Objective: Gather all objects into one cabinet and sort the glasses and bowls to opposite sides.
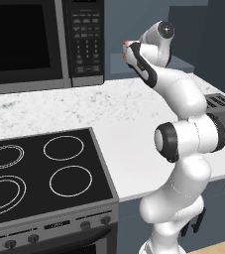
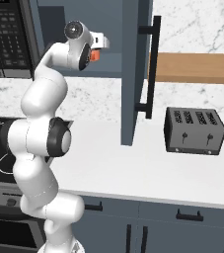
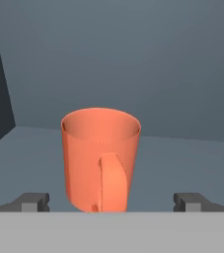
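Observation:
An orange cup (image 3: 101, 158) with a handle facing the camera stands upright on the grey-blue shelf (image 3: 192, 163) inside the cabinet. My gripper (image 3: 112, 200) is open. Its two fingertips (image 3: 34, 200) sit wide apart on either side of the cup's base, without touching it. In the right base view the arm reaches up into the open cabinet, and a bit of the orange cup (image 2: 94, 56) shows beside the hand. The cabinet door (image 2: 133, 74) stands open with its long black bar handle (image 2: 153, 64). The bowls are out of view.
A dark toaster (image 2: 195, 131) stands on the white counter (image 2: 133, 168) to the right of the open door. A wooden shelf (image 2: 192, 66) runs along the wall. A microwave (image 1: 34, 39) and a black stovetop (image 1: 39, 173) lie to the left.

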Robot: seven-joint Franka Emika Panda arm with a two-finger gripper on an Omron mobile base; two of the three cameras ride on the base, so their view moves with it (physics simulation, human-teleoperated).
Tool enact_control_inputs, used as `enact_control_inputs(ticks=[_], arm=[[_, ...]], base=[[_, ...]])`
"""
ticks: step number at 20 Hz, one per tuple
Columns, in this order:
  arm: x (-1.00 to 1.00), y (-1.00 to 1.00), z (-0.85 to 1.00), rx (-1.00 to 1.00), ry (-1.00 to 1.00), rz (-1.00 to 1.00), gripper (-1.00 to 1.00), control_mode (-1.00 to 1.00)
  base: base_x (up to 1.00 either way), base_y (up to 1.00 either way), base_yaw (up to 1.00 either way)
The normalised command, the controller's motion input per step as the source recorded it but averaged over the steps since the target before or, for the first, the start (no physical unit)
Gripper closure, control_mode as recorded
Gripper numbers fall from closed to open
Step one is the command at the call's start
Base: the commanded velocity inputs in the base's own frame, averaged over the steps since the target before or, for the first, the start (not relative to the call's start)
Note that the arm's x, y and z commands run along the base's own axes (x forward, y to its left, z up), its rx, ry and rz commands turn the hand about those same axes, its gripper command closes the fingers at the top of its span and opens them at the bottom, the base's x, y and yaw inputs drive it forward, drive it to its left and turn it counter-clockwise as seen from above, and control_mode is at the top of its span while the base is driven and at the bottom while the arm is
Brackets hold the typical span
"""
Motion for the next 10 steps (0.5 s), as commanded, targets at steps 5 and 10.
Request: enact_control_inputs(ticks=[5,10], arm=[[0.2,0.0,-0.06,0.0,0.0,0.0,-1.0,-1.0],[0.22,0.0,-0.17,0.0,0.0,0.0,1.0,-1.0]], base=[[0.0,0.0,0.0],[0.0,0.0,0.0]])
